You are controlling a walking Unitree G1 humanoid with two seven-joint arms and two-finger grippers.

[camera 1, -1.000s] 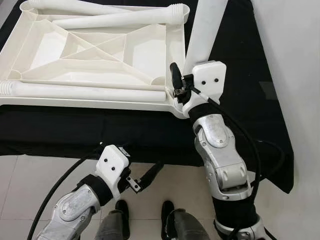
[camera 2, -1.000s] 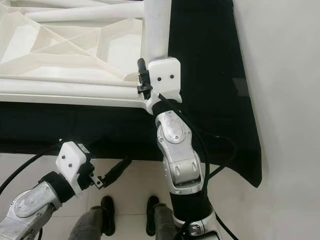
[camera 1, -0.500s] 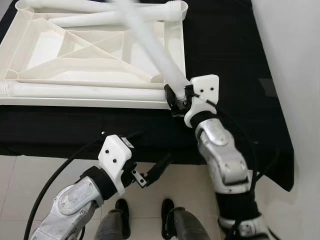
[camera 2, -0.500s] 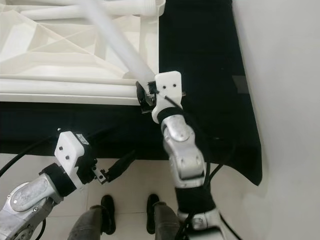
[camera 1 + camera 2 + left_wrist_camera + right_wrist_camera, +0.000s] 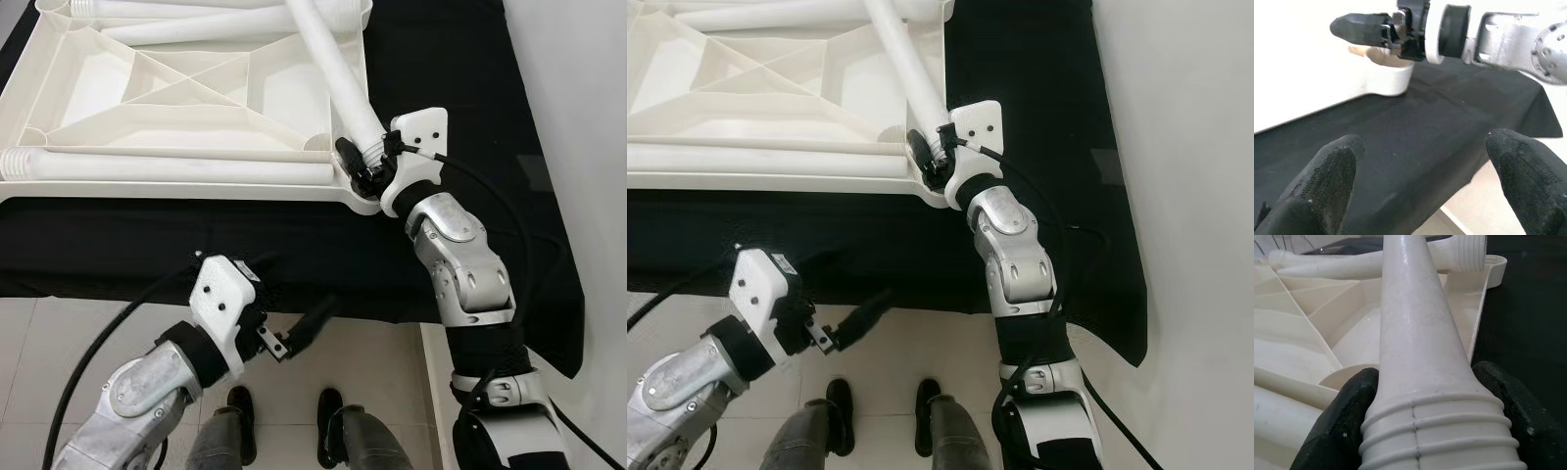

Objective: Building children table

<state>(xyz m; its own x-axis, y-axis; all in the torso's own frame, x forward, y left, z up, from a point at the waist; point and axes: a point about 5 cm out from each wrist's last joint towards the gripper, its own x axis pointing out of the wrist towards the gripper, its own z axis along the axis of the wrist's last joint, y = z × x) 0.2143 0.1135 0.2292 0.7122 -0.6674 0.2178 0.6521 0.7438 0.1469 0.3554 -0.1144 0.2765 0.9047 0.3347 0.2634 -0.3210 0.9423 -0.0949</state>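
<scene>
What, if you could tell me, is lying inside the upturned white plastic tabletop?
Inside the upturned white plastic tabletop lie loose white plastic legs: one along its near rim, more by the far rim. The right gripper holds another leg slanting over it, hiding the near right corner socket.

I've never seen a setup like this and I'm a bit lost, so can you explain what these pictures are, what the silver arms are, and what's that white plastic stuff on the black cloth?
This is a humanoid robot with two silver arms, each ending in a gripper with two black fingers. Two pictures come from cameras on its head, looking down past its own arms. The other two come from cameras on its wrists, looking along the fingers.

On a table covered by a black cloth lies a white plastic tabletop, upside down so its ribbed underside shows. Loose white table legs rest in it.

The right gripper is shut on another leg near its threaded end, at the tabletop's near right corner. The leg leans back over the tabletop. The right wrist view shows the fingers on both sides of it.

The left gripper is held open above the table's near edge, holding nothing.
</scene>
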